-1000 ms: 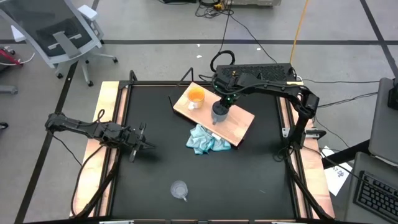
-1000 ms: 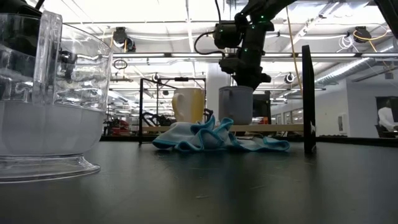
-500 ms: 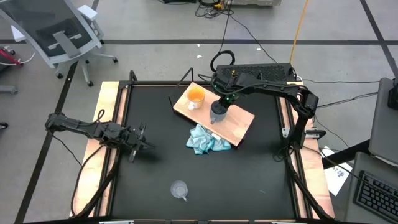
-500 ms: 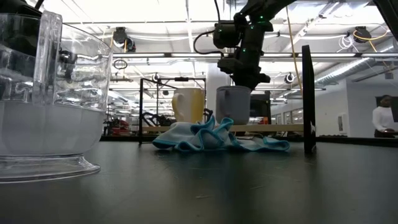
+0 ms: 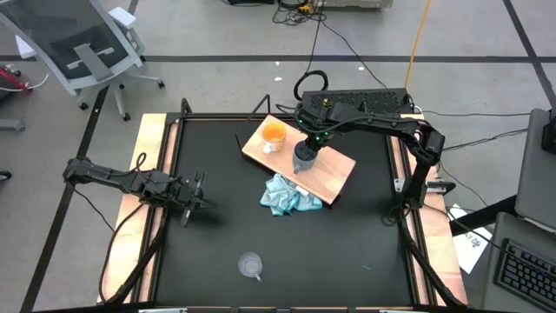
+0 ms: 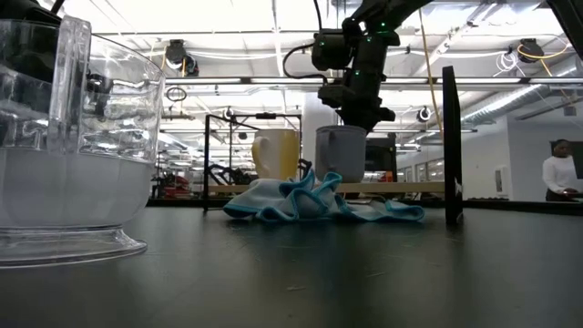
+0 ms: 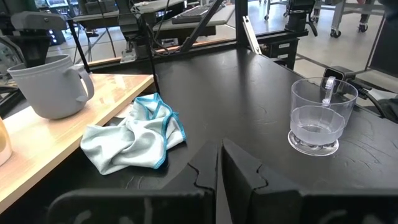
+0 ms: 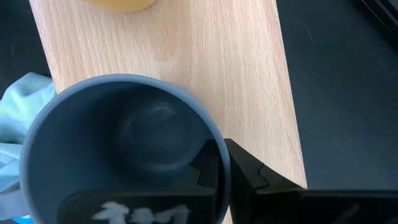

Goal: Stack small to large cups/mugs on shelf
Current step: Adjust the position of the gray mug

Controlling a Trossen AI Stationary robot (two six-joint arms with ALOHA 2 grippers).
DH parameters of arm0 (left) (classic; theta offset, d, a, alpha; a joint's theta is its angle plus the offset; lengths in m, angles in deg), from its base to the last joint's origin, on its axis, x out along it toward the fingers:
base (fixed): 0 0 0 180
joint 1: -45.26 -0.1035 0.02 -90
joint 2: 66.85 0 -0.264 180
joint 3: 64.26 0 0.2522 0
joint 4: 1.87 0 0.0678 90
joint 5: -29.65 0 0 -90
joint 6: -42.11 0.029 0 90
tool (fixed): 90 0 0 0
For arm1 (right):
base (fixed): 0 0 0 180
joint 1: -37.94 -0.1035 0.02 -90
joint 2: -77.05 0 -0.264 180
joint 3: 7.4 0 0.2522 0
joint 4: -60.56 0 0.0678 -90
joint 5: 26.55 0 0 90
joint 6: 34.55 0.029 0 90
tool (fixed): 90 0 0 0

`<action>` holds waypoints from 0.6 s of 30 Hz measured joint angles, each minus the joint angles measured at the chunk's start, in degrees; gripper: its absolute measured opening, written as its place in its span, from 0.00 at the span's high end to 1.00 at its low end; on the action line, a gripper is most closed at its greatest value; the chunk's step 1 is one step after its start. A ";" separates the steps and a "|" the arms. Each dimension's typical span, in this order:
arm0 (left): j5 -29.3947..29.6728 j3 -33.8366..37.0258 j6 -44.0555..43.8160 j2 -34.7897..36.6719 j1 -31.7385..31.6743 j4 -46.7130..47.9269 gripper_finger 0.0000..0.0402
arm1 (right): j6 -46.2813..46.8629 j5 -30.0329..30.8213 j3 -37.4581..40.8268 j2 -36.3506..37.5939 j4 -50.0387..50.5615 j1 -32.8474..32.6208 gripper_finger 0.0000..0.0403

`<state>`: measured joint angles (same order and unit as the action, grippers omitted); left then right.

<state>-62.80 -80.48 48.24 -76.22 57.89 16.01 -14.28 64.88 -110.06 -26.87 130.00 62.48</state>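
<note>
The grey-blue ceramic mug [image 5: 303, 157], pinched at its rim by the right tool [image 8: 219, 163], has drifted slightly from where it was a second ago, edging along the flat light-wood shelf board [image 5: 334, 174] toward the orange mug with a white handle [image 5: 273, 135]. The shift is small. From the level view the grey-blue mug's base sits at or just above the board; contact cannot be told. That suggests the carry is nearly over but the mug is not yet let go.

The right tool is clenched on the mug wall, one finger inside the bowl and one outside, with the mug hanging directly under the wrist. The orange mug stands just beyond it on the same board. A crumpled light blue cloth [image 5: 287, 195] lies beside the board's near edge, below the tool.

The left tool [image 5: 196, 196] waits well away over the black desk [image 5: 347, 252], fingers closed together and empty. The clear see-through plastic cup [image 5: 251, 264] stands alone on the desk, ahead of that left tool and far from the shelf, so it still needs fetching.
</note>
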 joint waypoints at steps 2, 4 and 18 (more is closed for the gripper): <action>0.00 0.00 0.00 0.00 -0.01 0.00 0.94 | -0.10 0.02 0.00 0.00 -0.05 -0.10 1.00; 0.00 0.00 0.00 0.00 0.02 0.00 0.94 | -0.10 0.04 0.00 0.00 -0.11 -0.26 0.99; 0.00 0.00 0.02 0.00 -0.01 0.00 0.94 | 0.05 0.15 0.00 -0.07 -0.27 -0.96 0.95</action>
<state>-62.80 -80.48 48.26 -76.22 57.88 16.01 -14.23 65.04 -110.06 -26.93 129.73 61.52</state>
